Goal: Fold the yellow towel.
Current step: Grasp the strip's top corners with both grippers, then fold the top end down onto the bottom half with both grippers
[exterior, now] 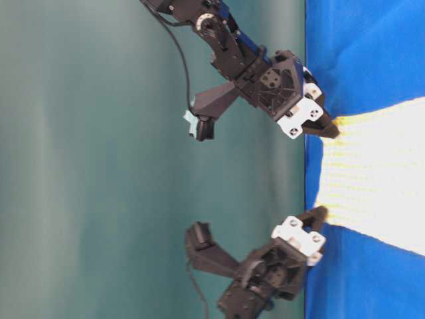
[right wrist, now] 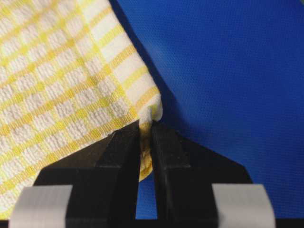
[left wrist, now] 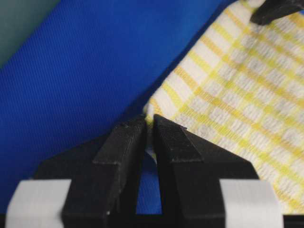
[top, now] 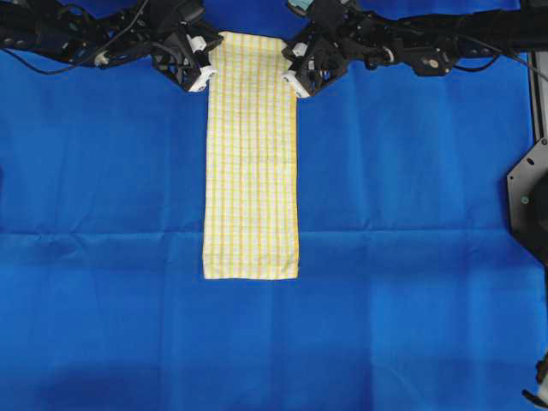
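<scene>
A large blue cloth (top: 111, 214) covers the whole work surface, creased faintly across its middle, and a black mount (top: 533, 201) juts in at the right edge of the overhead view; beyond the cloth's far edge the table-level view shows only a plain green backdrop (exterior: 99, 159). Nothing lies between the arms and their target. The yellow towel (top: 251, 163) lies flat in a long narrow strip down the middle of the blue cloth, its far short end up between the two arms and its near end well below them. At the far left corner of that end, the left gripper (top: 204, 75) has its black fingers (left wrist: 124, 142) pressed nearly together, with the towel's corner pinched in the thin slit between them. At the far right corner, the right gripper (top: 291, 81) is likewise all but closed, its fingers (right wrist: 122, 142) nipping the hemmed corner of the towel, which bunches slightly at the tips.
</scene>
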Robot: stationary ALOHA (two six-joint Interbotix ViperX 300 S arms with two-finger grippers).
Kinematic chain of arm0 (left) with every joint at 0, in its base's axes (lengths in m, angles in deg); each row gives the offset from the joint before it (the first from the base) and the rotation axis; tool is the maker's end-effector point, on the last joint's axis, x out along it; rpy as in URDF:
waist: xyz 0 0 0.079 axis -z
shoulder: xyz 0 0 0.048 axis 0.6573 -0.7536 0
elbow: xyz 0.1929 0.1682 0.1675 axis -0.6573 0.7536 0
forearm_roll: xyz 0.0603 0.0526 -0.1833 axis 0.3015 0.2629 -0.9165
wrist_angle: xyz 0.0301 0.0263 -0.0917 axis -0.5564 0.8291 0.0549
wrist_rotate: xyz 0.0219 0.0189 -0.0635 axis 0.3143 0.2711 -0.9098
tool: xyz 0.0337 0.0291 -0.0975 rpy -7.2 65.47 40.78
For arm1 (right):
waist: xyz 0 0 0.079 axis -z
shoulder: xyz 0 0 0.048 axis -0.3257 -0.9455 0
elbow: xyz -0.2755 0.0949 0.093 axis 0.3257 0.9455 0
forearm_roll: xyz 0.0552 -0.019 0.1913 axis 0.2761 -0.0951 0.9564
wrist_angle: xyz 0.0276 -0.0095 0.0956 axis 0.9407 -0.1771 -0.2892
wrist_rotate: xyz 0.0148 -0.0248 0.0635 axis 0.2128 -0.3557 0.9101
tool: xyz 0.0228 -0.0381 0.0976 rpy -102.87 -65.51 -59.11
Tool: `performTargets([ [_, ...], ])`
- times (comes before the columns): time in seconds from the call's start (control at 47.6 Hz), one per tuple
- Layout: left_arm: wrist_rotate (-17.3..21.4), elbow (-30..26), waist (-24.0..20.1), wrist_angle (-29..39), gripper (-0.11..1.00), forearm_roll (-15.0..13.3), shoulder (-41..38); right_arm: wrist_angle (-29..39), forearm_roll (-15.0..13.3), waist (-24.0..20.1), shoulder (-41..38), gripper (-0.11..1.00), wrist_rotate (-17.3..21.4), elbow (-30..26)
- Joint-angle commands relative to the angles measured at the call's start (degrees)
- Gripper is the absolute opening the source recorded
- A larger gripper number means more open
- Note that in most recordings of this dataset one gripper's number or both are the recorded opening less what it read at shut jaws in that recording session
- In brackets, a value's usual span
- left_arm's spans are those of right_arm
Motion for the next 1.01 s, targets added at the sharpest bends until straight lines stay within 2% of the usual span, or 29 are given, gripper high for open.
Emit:
performTargets([
  [0.0,0.09,-0.53,0.18,0.44,0.05,0.09,3.87,-0.18,0.18,0.0,3.87,0.07,-0.09,-0.09],
  [0.336,0.0,0.18,1.23,0.7,0.05,0.0,5.19,0.0,0.18,0.0,5.71,0.07,-0.09,0.35],
  [0.483,-0.09,0.62,2.72,1.58,0.05,0.0,6.15,0.0,0.26,-1.49,6.77,0.07,-0.09,1.41],
  [0.63,-0.44,2.46,6.42,3.25,0.05,0.0,9.32,0.26,1.23,-4.92,9.84,0.07,0.09,4.22],
  [0.777,-1.05,6.59,12.22,3.52,0.05,-0.26,13.45,0.09,2.29,-9.49,13.54,0.07,0.09,8.0],
  [0.987,-5.27,11.69,21.8,3.43,0.05,-0.26,18.72,-0.62,5.36,-17.14,18.02,0.07,0.09,13.01],
])
